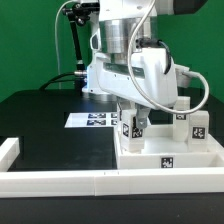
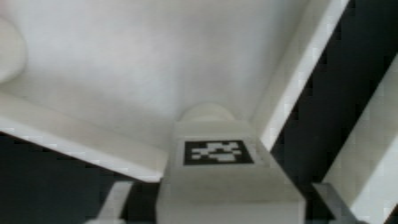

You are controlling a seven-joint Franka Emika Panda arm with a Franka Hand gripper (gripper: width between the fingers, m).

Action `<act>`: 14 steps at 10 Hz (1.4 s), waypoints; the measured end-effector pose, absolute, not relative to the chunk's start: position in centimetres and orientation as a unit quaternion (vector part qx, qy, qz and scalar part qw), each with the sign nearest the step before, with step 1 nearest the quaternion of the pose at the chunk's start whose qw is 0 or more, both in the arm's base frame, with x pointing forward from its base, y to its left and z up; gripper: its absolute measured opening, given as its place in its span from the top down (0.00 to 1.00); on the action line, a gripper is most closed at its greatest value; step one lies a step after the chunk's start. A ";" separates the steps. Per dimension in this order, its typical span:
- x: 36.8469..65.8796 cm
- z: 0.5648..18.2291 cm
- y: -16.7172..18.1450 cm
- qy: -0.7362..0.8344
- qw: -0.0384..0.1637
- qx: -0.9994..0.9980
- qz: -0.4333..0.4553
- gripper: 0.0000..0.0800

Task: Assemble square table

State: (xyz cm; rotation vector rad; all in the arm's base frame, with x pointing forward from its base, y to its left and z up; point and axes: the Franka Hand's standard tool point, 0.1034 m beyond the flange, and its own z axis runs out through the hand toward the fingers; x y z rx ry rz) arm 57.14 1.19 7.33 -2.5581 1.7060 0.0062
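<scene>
The square table's white slab (image 1: 170, 158) lies at the exterior view's right front, with a tag on its near edge. Two tagged white legs (image 1: 183, 118) (image 1: 198, 127) stand upright on its far right part. My gripper (image 1: 133, 124) reaches down over the slab's left part and is shut on a third leg (image 1: 139, 127), held upright. In the wrist view this leg (image 2: 217, 150) shows its tag, with my gripper (image 2: 222, 202) closed on it between two dark fingers (image 2: 123, 198). Below it is the slab (image 2: 125, 80) with its raised rim. Whether the leg's lower end touches the slab is hidden.
The marker board (image 1: 92, 120) lies flat on the black table behind the slab's left side. Long white border bars (image 1: 60, 181) run along the front and the exterior view's left edge. The arm's base and cables stand at the back.
</scene>
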 end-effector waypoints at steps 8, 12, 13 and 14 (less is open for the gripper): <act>57.3 7.4 0.8 0.392 0.036 -0.919 -0.005 0.19; 57.3 7.4 0.8 0.220 0.030 -0.975 -0.009 0.19; 57.4 7.4 0.8 0.192 0.029 -0.981 -0.010 0.19; 57.4 7.4 0.8 0.139 0.025 -0.990 -0.009 0.19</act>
